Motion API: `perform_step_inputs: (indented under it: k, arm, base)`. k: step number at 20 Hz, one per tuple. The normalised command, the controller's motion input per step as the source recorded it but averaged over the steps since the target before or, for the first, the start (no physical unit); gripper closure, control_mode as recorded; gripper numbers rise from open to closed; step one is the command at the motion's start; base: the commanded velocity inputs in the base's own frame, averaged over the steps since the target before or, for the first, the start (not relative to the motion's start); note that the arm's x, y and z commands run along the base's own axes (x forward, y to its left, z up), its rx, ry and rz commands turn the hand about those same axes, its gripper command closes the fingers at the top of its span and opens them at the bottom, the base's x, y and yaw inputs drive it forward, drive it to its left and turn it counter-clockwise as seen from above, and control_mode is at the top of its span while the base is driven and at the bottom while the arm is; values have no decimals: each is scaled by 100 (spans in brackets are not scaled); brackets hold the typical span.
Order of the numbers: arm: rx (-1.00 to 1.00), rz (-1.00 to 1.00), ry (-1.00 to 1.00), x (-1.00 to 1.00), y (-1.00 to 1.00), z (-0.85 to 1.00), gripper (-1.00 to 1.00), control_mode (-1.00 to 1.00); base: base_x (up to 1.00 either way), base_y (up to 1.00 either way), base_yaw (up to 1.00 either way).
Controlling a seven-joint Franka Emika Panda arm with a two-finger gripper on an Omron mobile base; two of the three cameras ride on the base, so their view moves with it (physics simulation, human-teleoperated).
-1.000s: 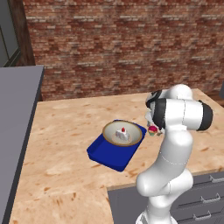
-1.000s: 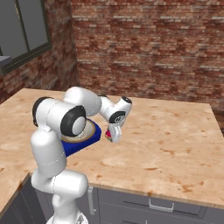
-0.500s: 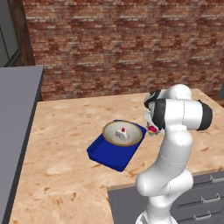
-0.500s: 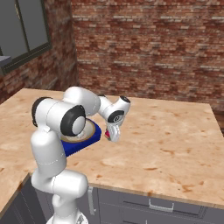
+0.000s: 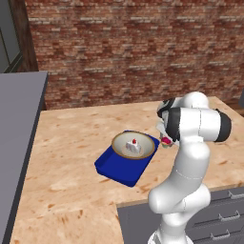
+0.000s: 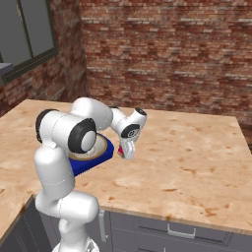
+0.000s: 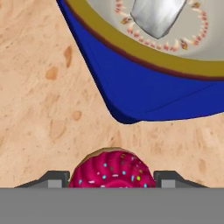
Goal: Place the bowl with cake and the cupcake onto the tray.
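Observation:
The grey-tan bowl with the white cake slice rests inside the deep-blue tray on the wooden counter. My gripper is shut on the small pink-topped cupcake, just off the tray's right corner. In the hand view the sprinkled cupcake sits between the two fingertips. Bare counter separates it from the tray corner, and the bowl's brownish rim lies beyond. From the right, the cupcake stands beside the tray, whose bowl is partly hidden by my arm.
The wooden counter stretches left and behind the tray, with a brick wall at its back. A grey cabinet top borders the left side. On the right, open counter reaches to its front edge above the drawers.

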Motion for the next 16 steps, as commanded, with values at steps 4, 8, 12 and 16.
perform_step_inputs:
  k: [4,8,12,16]
  arm:
    - [0,0,0,0,-4,28,100,-100]
    - [0,0,0,-6,0,46,100,-100]
    - [0,0,0,-25,0,48,100,-100]
    - [0,0,0,-46,0,39,100,-100]
  base:
    - [0,0,0]
    - [0,0,0]
    - [0,0,0]
    - [0,0,0]
